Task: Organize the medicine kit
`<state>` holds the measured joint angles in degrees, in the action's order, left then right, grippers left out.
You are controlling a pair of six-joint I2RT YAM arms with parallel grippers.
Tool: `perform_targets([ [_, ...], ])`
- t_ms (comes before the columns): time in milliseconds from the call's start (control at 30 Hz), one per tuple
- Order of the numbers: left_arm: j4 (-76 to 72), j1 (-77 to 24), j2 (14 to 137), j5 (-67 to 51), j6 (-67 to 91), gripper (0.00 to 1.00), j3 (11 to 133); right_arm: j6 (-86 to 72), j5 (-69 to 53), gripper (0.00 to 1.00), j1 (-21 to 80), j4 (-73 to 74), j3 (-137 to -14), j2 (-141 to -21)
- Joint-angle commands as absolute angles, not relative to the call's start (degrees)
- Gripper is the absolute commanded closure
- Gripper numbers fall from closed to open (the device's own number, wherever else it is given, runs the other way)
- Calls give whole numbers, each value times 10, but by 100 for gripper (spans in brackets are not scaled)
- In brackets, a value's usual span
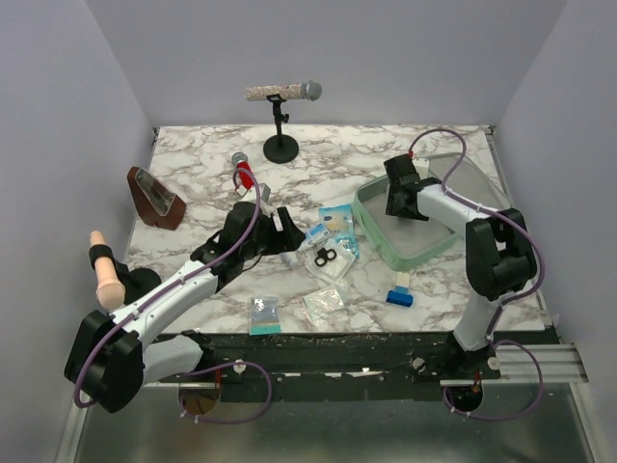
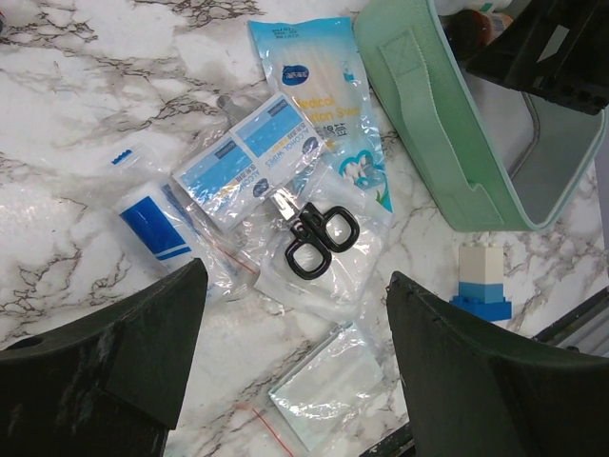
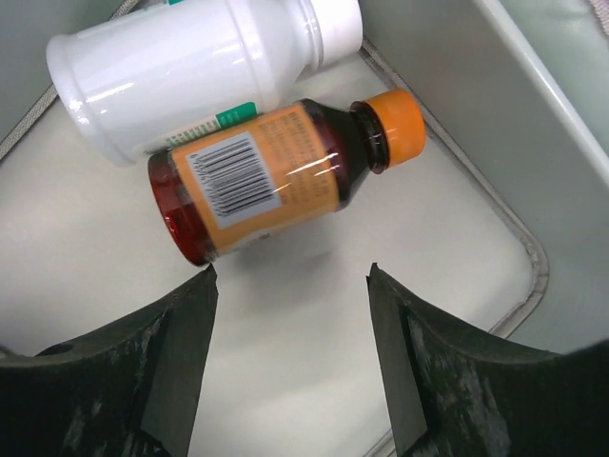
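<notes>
The mint-green medicine kit [image 1: 426, 253] lies open at the right of the table; its wall also shows in the left wrist view [image 2: 428, 124]. My right gripper [image 3: 290, 286] is open and empty inside the kit [image 3: 285, 381], just above an amber bottle with an orange cap [image 3: 276, 176] and a white bottle [image 3: 190, 67], both lying on their sides. My left gripper [image 2: 295, 276] is open and empty above bagged black scissors [image 2: 319, 238], blue-white packets [image 2: 252, 157], a cotton-swab packet [image 2: 324, 95], a bagged bandage roll [image 2: 152, 224] and a clear packet [image 2: 328, 386].
A blue-and-white block [image 1: 400, 289] stands next to the kit's near corner. A teal packet [image 1: 263, 314] lies at the front edge. A microphone on a stand [image 1: 281, 96] is at the back, a brown wedge [image 1: 154, 198] at the left, a red-handled item [image 1: 243, 174] behind my left arm.
</notes>
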<state>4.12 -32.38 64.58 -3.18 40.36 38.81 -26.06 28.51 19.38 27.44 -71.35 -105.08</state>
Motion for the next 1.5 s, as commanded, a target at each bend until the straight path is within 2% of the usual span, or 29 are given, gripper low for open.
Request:
perform_targets([
  [0,38,-328,647,-36,408,14,385,-244,299,27,195,269,-696,-999],
  [200,31,-333,645,-40,409,14,384,-281,266,27,199,274,-661,-946],
  [267,31,-335,645,-38,410,14,382,-307,258,31,193,285,-655,-944],
  [333,33,-337,645,-38,410,14,382,-326,257,43,186,287,-650,-947],
  [467,43,-338,643,-32,410,14,384,-347,264,74,172,306,-659,-974],
  [567,48,-339,642,-26,410,14,385,-364,270,84,162,322,-666,-992],
  [900,55,-338,642,-25,406,14,388,-365,240,85,101,339,-734,-1067],
  [1467,47,-345,655,-31,403,14,382,-314,243,78,98,330,-859,-1153],
])
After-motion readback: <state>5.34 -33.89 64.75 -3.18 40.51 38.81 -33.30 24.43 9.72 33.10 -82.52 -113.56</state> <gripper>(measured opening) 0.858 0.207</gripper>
